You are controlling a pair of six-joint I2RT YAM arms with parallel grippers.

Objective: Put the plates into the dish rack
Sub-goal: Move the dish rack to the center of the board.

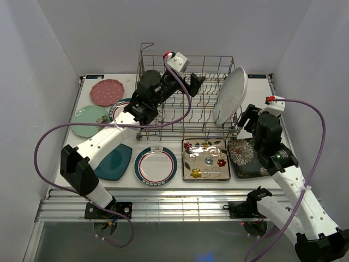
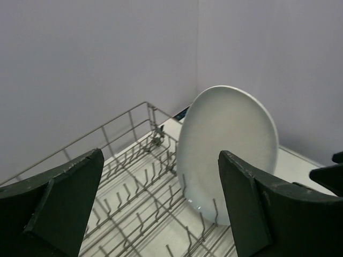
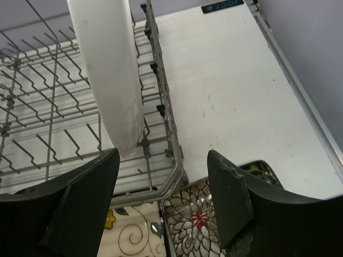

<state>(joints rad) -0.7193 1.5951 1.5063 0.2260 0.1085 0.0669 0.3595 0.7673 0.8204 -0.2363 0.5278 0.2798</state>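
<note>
The grey wire dish rack [image 1: 180, 112] stands at the back middle of the table. A white oval plate [image 1: 232, 94] stands upright between the tines at its right end. My left gripper [image 1: 197, 82] hovers over the rack, open and empty, facing the white plate [image 2: 228, 144] across the tines [image 2: 134, 198]. My right gripper [image 1: 246, 117] hangs open and empty just outside the rack's front right corner [image 3: 174, 160], above a dark floral square plate [image 3: 198, 219]. The white plate [image 3: 110, 69] stands to its left. The other plates lie flat on the table.
A pink dotted plate [image 1: 107, 91], a mint green plate [image 1: 88, 121] and a rimmed round plate [image 1: 116, 111], partly under the left arm, lie left of the rack. A teal square plate [image 1: 115, 162], a rimmed round plate [image 1: 156, 164], a cream floral square [image 1: 205, 159] and the dark floral square [image 1: 246, 159] lie in front.
</note>
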